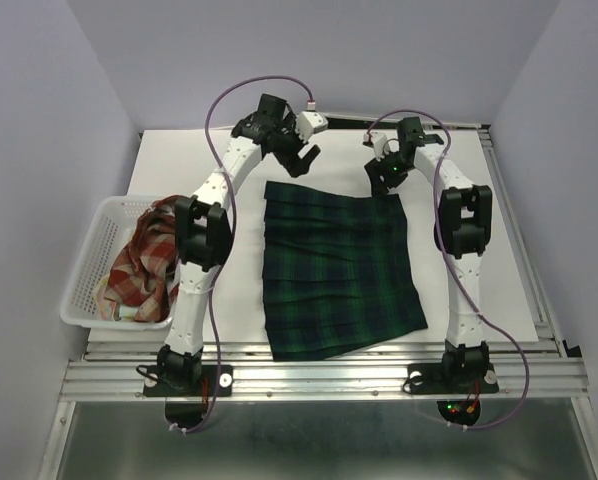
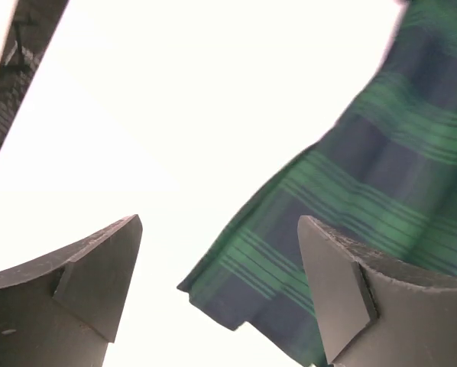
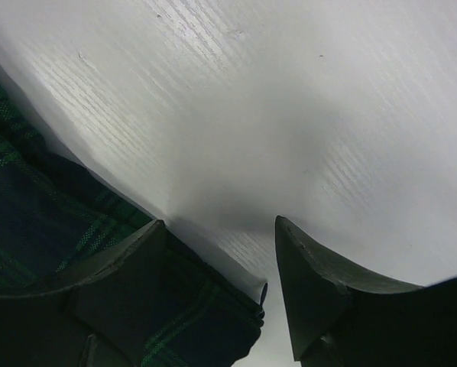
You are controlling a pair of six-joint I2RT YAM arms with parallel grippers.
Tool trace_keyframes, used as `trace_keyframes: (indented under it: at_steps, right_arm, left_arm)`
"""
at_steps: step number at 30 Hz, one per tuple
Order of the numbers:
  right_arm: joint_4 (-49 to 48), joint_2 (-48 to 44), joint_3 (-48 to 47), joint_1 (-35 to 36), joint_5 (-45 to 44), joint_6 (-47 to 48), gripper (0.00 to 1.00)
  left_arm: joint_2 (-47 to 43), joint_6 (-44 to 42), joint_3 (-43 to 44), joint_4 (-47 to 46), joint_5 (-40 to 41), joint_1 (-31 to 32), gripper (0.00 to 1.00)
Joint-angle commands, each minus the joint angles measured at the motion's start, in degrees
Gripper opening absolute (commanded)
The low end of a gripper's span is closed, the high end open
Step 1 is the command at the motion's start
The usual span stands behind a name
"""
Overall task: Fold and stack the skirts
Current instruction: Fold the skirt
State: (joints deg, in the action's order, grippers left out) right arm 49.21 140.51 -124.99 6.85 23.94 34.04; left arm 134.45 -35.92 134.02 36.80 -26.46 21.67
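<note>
Left wrist view: the left gripper stands wide open with nothing in it, hanging well above the far left corner of the dark green-navy plaid skirt. On the other side, the right gripper has its jaws partly apart too. Bare table shows in the gap, one finger sits over the skirt's far right corner, and I see no cloth pinched.

From overhead, that skirt lies spread flat in the middle of the table, between the two arms, with both grippers at its far edge.

It looks to me like the first fold is about to start. To do it well, I'd have each gripper drop squarely onto its own corner and bite deep enough to catch every layer of pleat. Both should close together. Then lift only a little and carry the far edge toward the near one at an even pace, so the edges meet without skew.

Counting: two arms and two grippers. There is one green skirt on the table and one white mesh basket at the left. One red-and-cream plaid skirt is heaped in it. A pale scrap beneath may be a third skirt; I cannot tell.
</note>
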Motion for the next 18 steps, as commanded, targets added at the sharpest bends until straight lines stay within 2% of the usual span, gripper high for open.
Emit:
trace_keyframes:
  at_steps: [1, 5, 8, 11, 15, 18]
  right_arm:
    - [1.3, -1.5, 0.1, 0.4, 0.8, 1.9, 0.64]
    - [1.9, -1.6, 0.4, 0.4, 0.5, 2.8, 0.65]
    - [2.0, -2.1, 0.4, 0.4, -0.3, 3.4, 0.69]
    - [2.2, -2.4, -0.5, 0.4, -0.6, 3.5, 0.77]
    - [3.7, -3.1, -1.5, -0.1, -1.1, 5.9, 0.81]
    - [4.2, -2.6, -1.7, -0.1, -2.5, 7.0, 0.80]
  left_arm:
    - [5.8, -2.1, 1.6, 1.7, 2.7, -0.7, 0.95]
    - [7.0, -5.2, -0.8, 2.9, 1.1, -0.8, 0.95]
    - [7.7, -6.4, -3.0, 2.3, 2.7, -1.3, 0.97]
    - [10.4, -7.1, -1.6, 4.7, 3.4, -2.0, 0.95]
    - [12.3, -7.4, -2.3, 6.6, 4.5, -2.3, 0.75]
    - [12.0, -8.0, -4.5, 6.3, 4.1, -2.3, 0.62]
